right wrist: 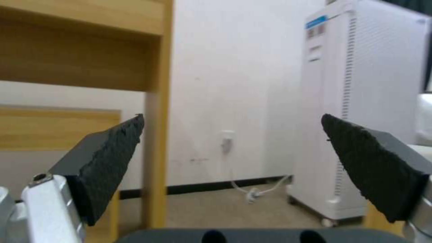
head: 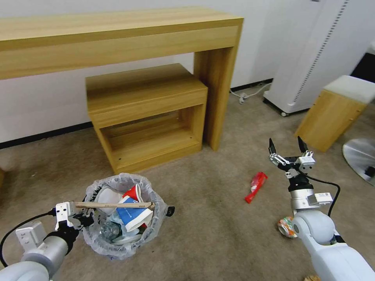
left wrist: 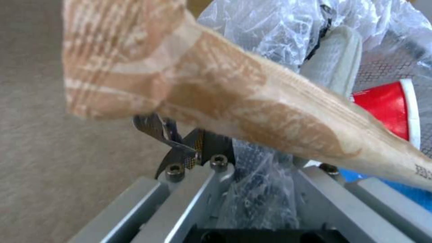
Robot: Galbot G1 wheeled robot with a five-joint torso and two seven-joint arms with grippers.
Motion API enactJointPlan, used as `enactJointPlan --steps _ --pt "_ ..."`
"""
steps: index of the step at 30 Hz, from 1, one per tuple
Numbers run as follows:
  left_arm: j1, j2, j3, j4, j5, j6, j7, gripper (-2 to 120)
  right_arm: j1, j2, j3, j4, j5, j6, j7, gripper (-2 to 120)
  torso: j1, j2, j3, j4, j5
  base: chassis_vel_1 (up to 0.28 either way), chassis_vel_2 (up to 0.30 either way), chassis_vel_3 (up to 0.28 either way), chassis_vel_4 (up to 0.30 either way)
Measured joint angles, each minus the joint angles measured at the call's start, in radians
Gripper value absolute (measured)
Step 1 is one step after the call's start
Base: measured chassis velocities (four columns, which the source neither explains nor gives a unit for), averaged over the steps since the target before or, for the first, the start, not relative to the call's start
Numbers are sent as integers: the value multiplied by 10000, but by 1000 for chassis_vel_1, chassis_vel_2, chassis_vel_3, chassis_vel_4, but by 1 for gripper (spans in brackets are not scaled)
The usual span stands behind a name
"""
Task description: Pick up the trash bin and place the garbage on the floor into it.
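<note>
Head view: trash bin (head: pixel 123 218) held off the floor (head: pixel 211 218) at seven o'clock, stuffed with cups, a slipper and a wooden stick (head: pixel 113 205) across its rim. Left gripper (head: pixel 80 218) clamped on the bin's bagged rim at nine o'clock. Right gripper (head: pixel 287 150) raised at three o'clock, fingers apart, empty. Red wrapper (head: pixel 256 187) and a crushed can (head: pixel 286 227) on the carpet near it.

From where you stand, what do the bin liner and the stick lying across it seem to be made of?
The bin liner looks like thin translucent plastic film: it is crinkled and glossy. The stick seems to be pale unfinished wood, or a paper sleeve printed with grain; the left wrist view leaves this open.
</note>
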Motion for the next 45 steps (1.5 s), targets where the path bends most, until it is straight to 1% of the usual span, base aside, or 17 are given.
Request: enactJointPlan --steps 10,22,29,33,36,40,45 --pt "27 -91 3 -19 64 -33 16 1 -23 -14 22 -84 3 169 -48 100 0 0 0 -3 0 -113 -109 -111 -116" --pt "46 -98 -53 -39 76 -50 21 1 -101 115 -26 -76 20 221 -139 100 0 0 0 0 0 -113 -117 -120 -120" --pt "18 -103 -58 -10 205 -181 34 1 -90 123 -24 -62 7 341 -218 100 -1 0 0 -6 -1 -123 -111 -118 -111" --pt "18 -110 -62 11 231 -206 40 1 -85 121 -26 -61 5 398 -286 100 -1 0 0 -2 0 -60 -31 -43 -42" --pt "19 -110 -73 15 234 -206 46 1 -106 127 -23 -37 7 463 -334 100 -1 0 0 6 -1 0 0 0 0" --pt "14 -137 -35 18 274 -207 64 1 -281 84 88 34 7 473 -361 100 0 0 0 0 1 0 0 0 0" --pt "-16 -243 66 3 401 -208 80 1 -473 62 345 66 -115 587 -426 100 0 0 0 1 0 0 0 0 0"
